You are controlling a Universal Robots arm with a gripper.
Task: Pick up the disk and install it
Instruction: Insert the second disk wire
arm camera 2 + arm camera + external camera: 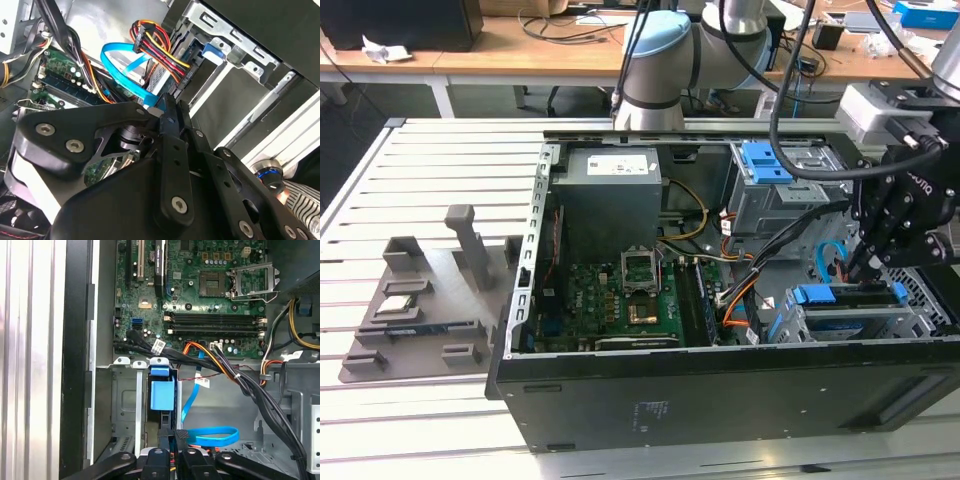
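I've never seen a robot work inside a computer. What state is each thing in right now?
Computer case: lying on its side, side panel off.
Disk: seated in the drive cage, blue caddy edge up.
Gripper: fingers together, at the disk's edge.
Processor socket: latch frame raised, empty.
Grey fixture tray: on the table, beside the case.

A pale slatted metal table (430,165) fills the foreground of the exterior view, its long ribs running across the frame. Behind it stands a wooden desk (500,58) with white legs, strewn with loose cables (555,20). A crumpled white paper (380,48) lies toward the exterior view's left beside a dark box (405,22). A blue box (925,14) sits at the far right. The light is even and soft.
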